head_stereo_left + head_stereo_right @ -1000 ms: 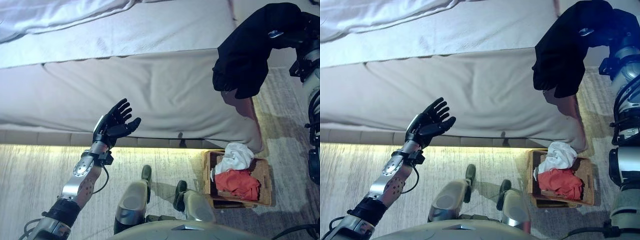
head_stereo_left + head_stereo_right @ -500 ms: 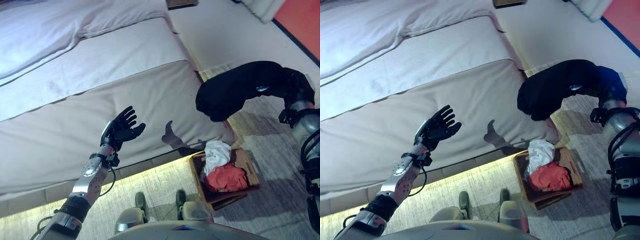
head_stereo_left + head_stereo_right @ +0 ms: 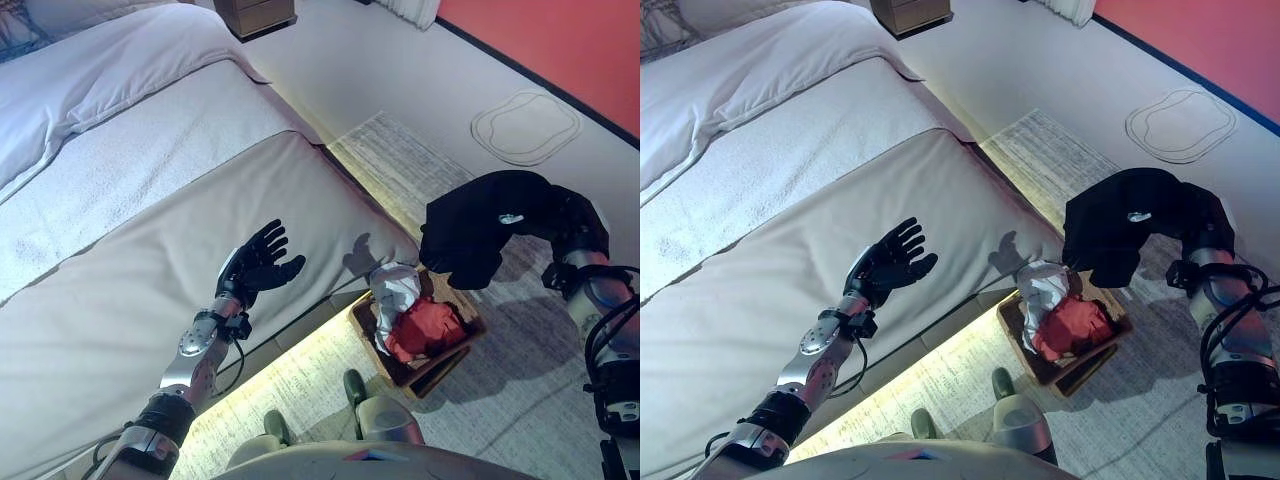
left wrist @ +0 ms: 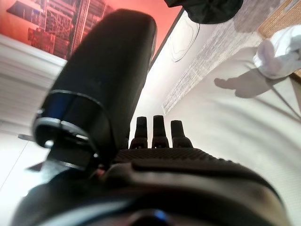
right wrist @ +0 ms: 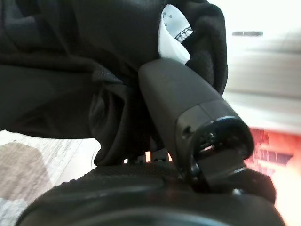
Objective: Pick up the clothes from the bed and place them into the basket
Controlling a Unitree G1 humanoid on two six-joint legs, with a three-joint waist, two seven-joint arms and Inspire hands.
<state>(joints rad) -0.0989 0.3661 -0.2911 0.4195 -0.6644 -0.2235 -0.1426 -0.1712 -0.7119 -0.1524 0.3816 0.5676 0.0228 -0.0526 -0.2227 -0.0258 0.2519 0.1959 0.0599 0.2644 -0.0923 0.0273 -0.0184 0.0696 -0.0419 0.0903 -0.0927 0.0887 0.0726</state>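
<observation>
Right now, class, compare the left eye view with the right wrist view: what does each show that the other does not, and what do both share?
Only the left eye view shows the bed, the basket on the floor beside it holding a white garment and a red garment, and the open left hand raised over the bed.

Only the right wrist view shows the right hand close up, its thumb pressed into the cloth.

Both show the black garment, which the right hand holds above the basket.

Red wall [image 3: 560, 40], pale floor [image 3: 400, 70], striped rug [image 3: 420, 170]
</observation>
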